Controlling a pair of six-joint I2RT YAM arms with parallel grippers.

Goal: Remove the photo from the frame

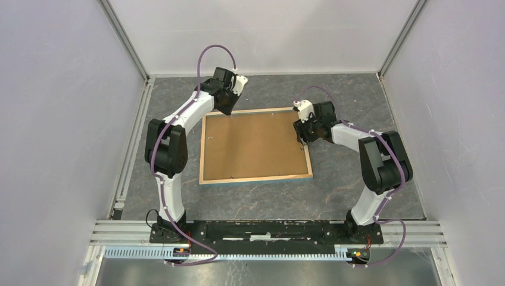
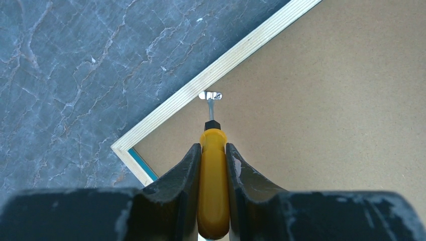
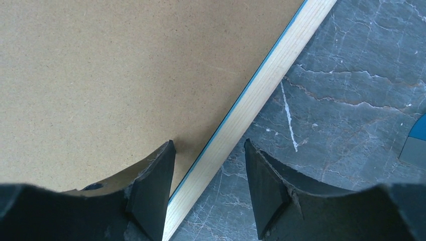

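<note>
The frame [image 1: 255, 146] lies face down on the table, brown fibreboard back up, with light wood edging and a thin blue border. The photo is hidden under the backing. My left gripper [image 1: 229, 106] at the frame's far left corner is shut on a yellow-handled screwdriver [image 2: 213, 186]; its metal tip touches a small metal tab [image 2: 210, 95] by the wood edging [image 2: 201, 83]. My right gripper [image 1: 302, 138] is open and straddles the frame's right edge [image 3: 251, 100], one finger [image 3: 153, 186] over the backing, the other finger [image 3: 266, 188] over the table.
The table is grey marble-patterned [image 1: 357, 95], enclosed by pale walls with metal rails. A small blue-grey object [image 3: 416, 143] shows at the right edge of the right wrist view. Another tab [image 1: 209, 139] sits on the frame's left edge.
</note>
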